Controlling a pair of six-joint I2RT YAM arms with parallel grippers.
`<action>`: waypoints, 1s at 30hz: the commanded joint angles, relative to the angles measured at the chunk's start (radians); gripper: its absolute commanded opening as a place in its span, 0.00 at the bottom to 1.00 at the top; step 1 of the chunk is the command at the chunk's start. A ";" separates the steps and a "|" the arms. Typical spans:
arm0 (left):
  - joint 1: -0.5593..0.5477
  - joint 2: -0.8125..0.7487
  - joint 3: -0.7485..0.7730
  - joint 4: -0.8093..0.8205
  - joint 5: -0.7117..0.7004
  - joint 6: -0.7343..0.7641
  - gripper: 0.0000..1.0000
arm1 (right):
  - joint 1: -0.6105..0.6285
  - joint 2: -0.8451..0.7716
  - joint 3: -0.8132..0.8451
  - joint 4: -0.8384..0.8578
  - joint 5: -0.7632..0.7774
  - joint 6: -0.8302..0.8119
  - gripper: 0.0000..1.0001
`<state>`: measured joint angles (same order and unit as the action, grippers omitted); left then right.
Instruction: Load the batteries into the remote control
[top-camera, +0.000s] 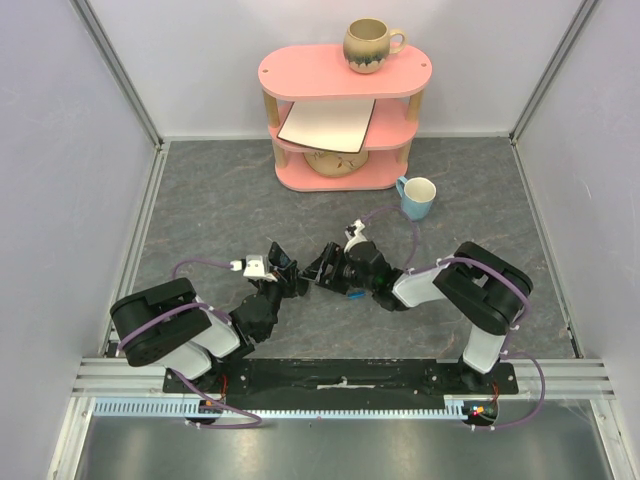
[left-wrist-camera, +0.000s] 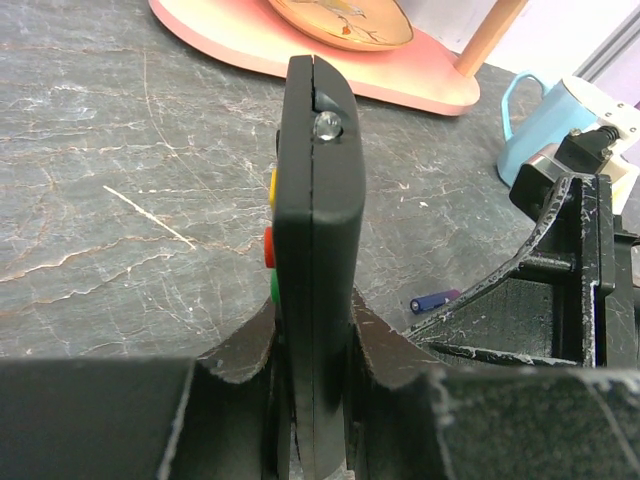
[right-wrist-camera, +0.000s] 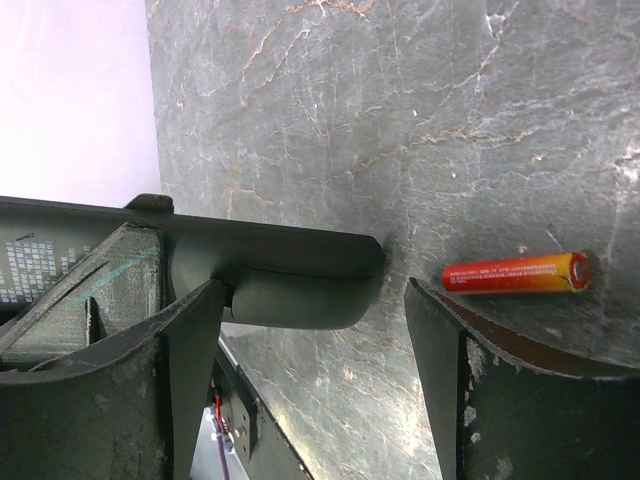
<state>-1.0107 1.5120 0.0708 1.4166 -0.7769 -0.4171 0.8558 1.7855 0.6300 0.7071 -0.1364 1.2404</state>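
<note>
My left gripper (left-wrist-camera: 315, 335) is shut on the remote control (left-wrist-camera: 315, 190), a slim black bar held on its edge, with yellow, red and green buttons on its left side. The remote's far end (right-wrist-camera: 285, 270) reaches between the open jaws of my right gripper (right-wrist-camera: 315, 300), close to the right finger. A red-orange battery (right-wrist-camera: 515, 273) lies on the table just beyond the right finger (right-wrist-camera: 450, 340). A blue and purple battery (left-wrist-camera: 433, 300) lies on the table beside the right gripper (left-wrist-camera: 575, 280). In the top view the left gripper (top-camera: 285, 268) and the right gripper (top-camera: 326, 268) meet at the table's middle, above a blue battery (top-camera: 355, 295).
A pink shelf unit (top-camera: 345, 70) stands at the back, with a brown mug (top-camera: 370, 45) on top, a white board (top-camera: 328, 125) on the middle level and a bowl (top-camera: 335, 162) at the bottom. A light blue mug (top-camera: 417, 197) stands right of it.
</note>
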 joint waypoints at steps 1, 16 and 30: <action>-0.015 0.028 -0.054 0.248 -0.025 0.061 0.02 | 0.005 0.028 0.053 -0.078 0.018 -0.016 0.80; -0.022 0.047 -0.049 0.248 -0.024 0.063 0.02 | 0.034 0.095 0.163 -0.409 0.024 -0.108 0.67; -0.023 0.043 -0.049 0.248 -0.028 0.061 0.02 | 0.038 0.143 0.116 -0.333 -0.003 -0.084 0.68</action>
<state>-1.0073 1.5272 0.0631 1.4425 -0.8940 -0.4011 0.8646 1.8355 0.8043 0.5095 -0.1719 1.1866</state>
